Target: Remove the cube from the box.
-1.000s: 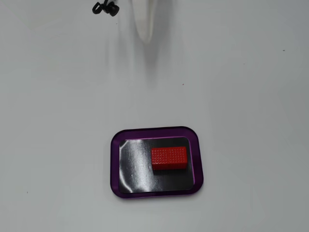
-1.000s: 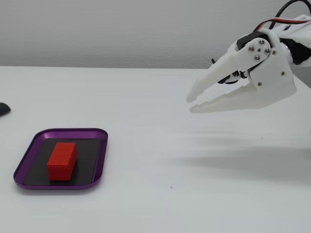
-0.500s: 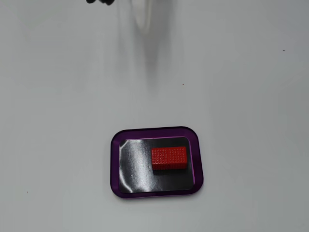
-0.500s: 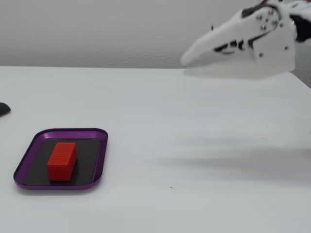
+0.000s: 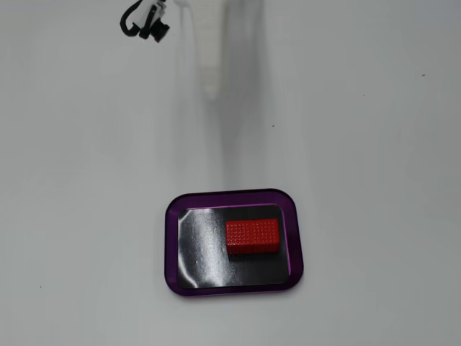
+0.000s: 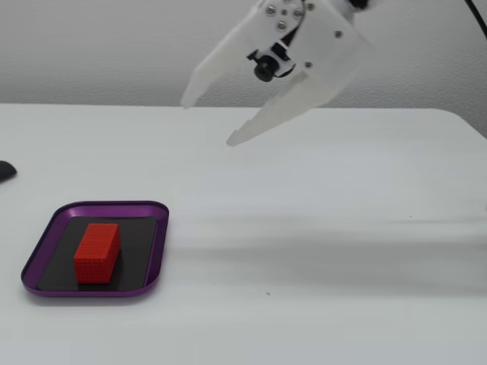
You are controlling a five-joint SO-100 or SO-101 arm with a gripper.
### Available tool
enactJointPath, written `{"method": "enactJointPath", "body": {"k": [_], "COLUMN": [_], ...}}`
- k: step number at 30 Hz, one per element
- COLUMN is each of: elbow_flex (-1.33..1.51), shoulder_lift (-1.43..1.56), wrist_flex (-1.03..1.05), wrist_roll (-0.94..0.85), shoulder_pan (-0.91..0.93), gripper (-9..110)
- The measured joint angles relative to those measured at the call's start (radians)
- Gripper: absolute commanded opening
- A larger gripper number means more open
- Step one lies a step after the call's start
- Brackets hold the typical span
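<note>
The red cube [image 5: 252, 236] lies flat on the black floor of the purple-rimmed box [image 5: 230, 198], right of the floor's middle in a fixed view. In the other fixed view the cube [image 6: 97, 252] sits in the box [image 6: 114, 209] at the lower left. My white gripper [image 6: 208, 122] is open and empty. It hangs well above the table, far up and to the right of the box, with its fingers pointing down and left. In the view from above the gripper [image 5: 210, 86] shows as a blurred white shape near the top edge, well away from the box.
A black cable or clip [image 5: 144, 21] on my arm hangs above the white table. A small dark object [image 6: 4, 171] sits at the left edge. The table's far edge runs along a grey wall.
</note>
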Motion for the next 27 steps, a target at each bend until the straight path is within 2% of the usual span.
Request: {"method": "enactJointPath", "body": {"k": [6,11,27], "elbow_flex": [-0.523,-0.805,-0.899], "shoulder_lift": [-0.43,-0.641,-0.916], "wrist_flex": [0.235,0.285,0.288], "wrist_roll": [0.006,0.006,0.003], "shoulder_pan": [-0.069,-0.143,-0.143], "gripper": [24,24,24]}}
